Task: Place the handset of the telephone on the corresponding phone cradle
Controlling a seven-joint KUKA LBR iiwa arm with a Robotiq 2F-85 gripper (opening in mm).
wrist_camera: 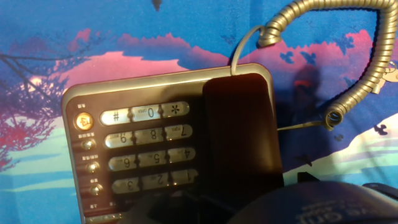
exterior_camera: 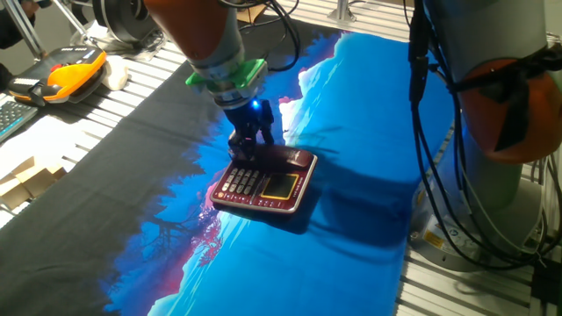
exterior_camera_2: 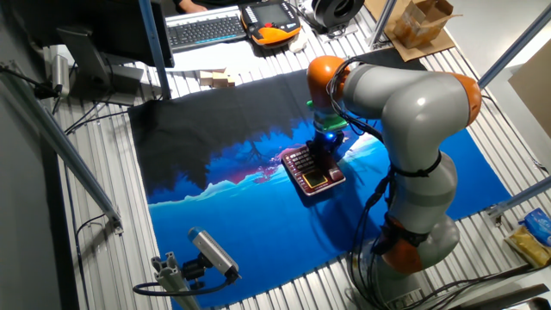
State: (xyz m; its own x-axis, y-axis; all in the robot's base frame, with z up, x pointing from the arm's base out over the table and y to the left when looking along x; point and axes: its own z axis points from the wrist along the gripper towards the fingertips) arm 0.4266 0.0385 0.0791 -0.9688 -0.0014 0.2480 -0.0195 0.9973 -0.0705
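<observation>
The dark red telephone [exterior_camera: 263, 189] lies flat on the blue cloth, its white keypad and yellow-green display [exterior_camera: 279, 186] facing up. It also shows in the other fixed view [exterior_camera_2: 314, 172] and the hand view [wrist_camera: 137, 149]. The maroon handset [wrist_camera: 239, 124] lies lengthwise in the phone cradle beside the keypad, along the base's far edge [exterior_camera: 285, 158]. Its pale curly cord [wrist_camera: 348, 56] loops on the cloth behind the base. My gripper [exterior_camera: 253, 151] stands straight down over the handset, with its fingers open.
An orange and black device [exterior_camera: 75, 66] and a keyboard [exterior_camera_2: 207, 30] lie beyond the cloth. Wooden blocks [exterior_camera_2: 219, 79] sit at the cloth's dark edge. A cardboard box [exterior_camera_2: 422, 21] stands at the back. A camera on a stand [exterior_camera_2: 211, 250] is at the front.
</observation>
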